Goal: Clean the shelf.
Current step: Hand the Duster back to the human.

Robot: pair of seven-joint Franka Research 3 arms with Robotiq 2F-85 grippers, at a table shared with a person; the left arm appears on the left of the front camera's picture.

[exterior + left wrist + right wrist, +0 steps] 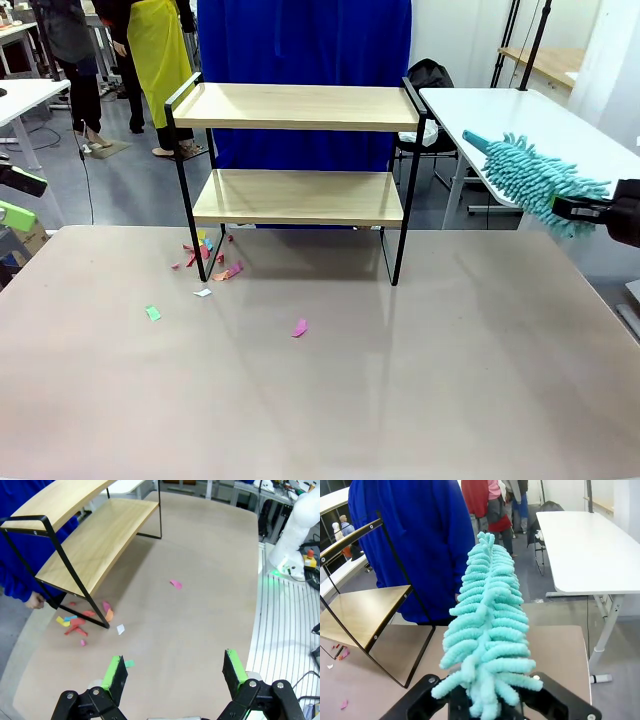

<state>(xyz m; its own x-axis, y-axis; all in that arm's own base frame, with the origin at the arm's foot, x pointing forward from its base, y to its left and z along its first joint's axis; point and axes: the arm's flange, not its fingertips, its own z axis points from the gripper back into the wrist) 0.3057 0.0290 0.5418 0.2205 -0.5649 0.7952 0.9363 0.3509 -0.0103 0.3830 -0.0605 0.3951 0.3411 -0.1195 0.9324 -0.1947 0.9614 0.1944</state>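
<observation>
Shelf [300, 150] stands at the tabletop's [400, 380] far edge, both boards looking bare; paper scraps [205, 262] litter its left foot. Right gripper [625, 212] clamps the teal duster [535, 178], clear of it; left gripper [175, 672] gapes empty. Sweeping seems done.

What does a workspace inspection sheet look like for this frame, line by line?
Surface: beige table, mostly bare.
Job's things: shelf upright at the far edge, both boards bare; teal duster held up off its right side.
Clutter: coloured paper scraps around the shelf's left front leg, a few loose pieces nearer the middle.
Grippers: left gripper open above the table; right gripper shut on the duster.
Cables: nothing seen on the table.
Surroundings: person in blue behind the shelf; white table at right.
</observation>
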